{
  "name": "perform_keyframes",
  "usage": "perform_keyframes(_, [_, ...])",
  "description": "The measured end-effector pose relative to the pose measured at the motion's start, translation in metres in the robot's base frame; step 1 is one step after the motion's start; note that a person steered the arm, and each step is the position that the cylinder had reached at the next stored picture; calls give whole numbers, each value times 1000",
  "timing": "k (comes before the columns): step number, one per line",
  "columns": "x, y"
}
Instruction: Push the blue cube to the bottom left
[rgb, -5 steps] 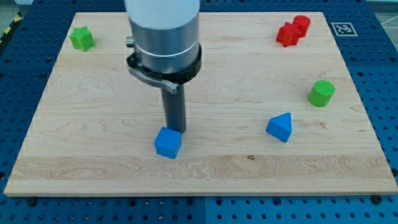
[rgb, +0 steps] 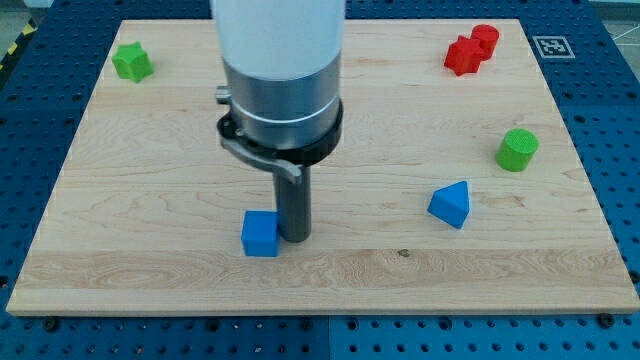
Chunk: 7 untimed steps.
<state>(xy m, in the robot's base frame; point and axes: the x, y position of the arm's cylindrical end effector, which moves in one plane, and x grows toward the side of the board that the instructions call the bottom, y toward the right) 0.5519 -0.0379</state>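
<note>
Gripperless, so no jaws to open or close: my tip (rgb: 294, 236) seemingly touching blue cube (rgb: 260, 234) just left; light, rigid, probably slippery on counter (rgb: 150, 200); push its right face.

my tip (rgb: 294, 237) touches the blue cube (rgb: 260, 234) on its right, on the wooden board (rgb: 150, 200).

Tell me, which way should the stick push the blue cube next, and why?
Probably toward the view's left and a little down. My tip sits right against the blue cube on its right side, and the board's bottom left corner is far off, with no other block in between.
</note>
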Motion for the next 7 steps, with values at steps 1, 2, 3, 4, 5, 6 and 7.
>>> perform_keyframes(1, [1, -19])
perform_keyframes(2, [1, -38])
perform_keyframes(3, [1, -55])
perform_keyframes(4, [1, -72])
perform_keyframes(5, [1, -87])
perform_keyframes(6, [1, -102])
perform_keyframes(7, [1, -116])
